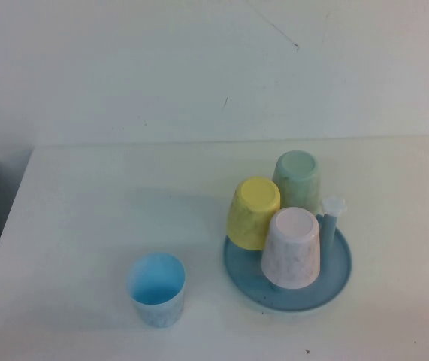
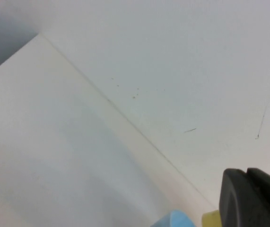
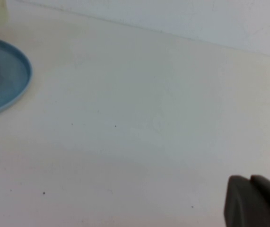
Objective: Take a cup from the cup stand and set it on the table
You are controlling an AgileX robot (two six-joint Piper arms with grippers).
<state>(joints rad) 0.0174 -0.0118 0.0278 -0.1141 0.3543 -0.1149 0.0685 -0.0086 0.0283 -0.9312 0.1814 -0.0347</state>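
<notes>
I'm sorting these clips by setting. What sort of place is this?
Probably a lab test bench: a bare white table against a blank wall, holding only a cup stand and plastic cups. Both grippers, left and right, stay back.

Pink speckled cup (image 1: 291,247); yellow cup (image 1: 253,212); green cup (image 1: 297,180); blue cup (image 1: 156,288); blue stand (image 1: 337,263); white counter (image 1: 109,218); my black fingers (image 2: 253,198).

setting: bare test bench | evidence: plain white flat counter (image 1: 109,195) filling lower frame; blank white wall (image 1: 161,60) across top
</notes>
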